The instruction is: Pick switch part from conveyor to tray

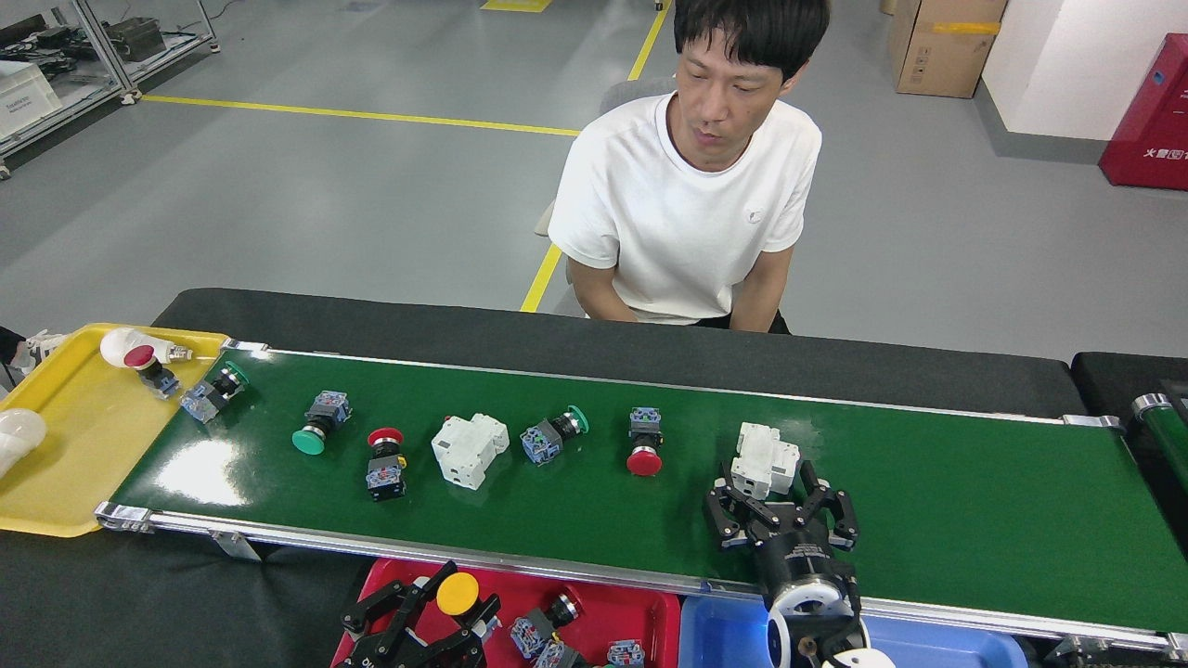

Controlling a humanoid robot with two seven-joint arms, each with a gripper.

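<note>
The conveyor (928, 520) is a wide glossy green belt carrying several switch parts. A yellow-capped switch part (458, 594) sits between the fingers of my left gripper (432, 608), being released into the red tray (640, 603) at the bottom edge. My right gripper (775, 496) is open over the belt, its fingers spread just in front of a white breaker block (763, 457). Other parts lie in a row on the belt: a green-capped switch (316, 424), a red-capped one (383, 459), a second white block (469, 448), another green-capped one (552, 434) and a red mushroom button (643, 442).
A yellow tray (65, 473) at the belt's left end holds bulbs (125, 345) and a red-capped switch (148, 366). A blue tray (724, 631) sits beside the red one, which holds several switches. A person (687, 213) sits behind the conveyor. A narrower belt (1165, 427) starts at far right.
</note>
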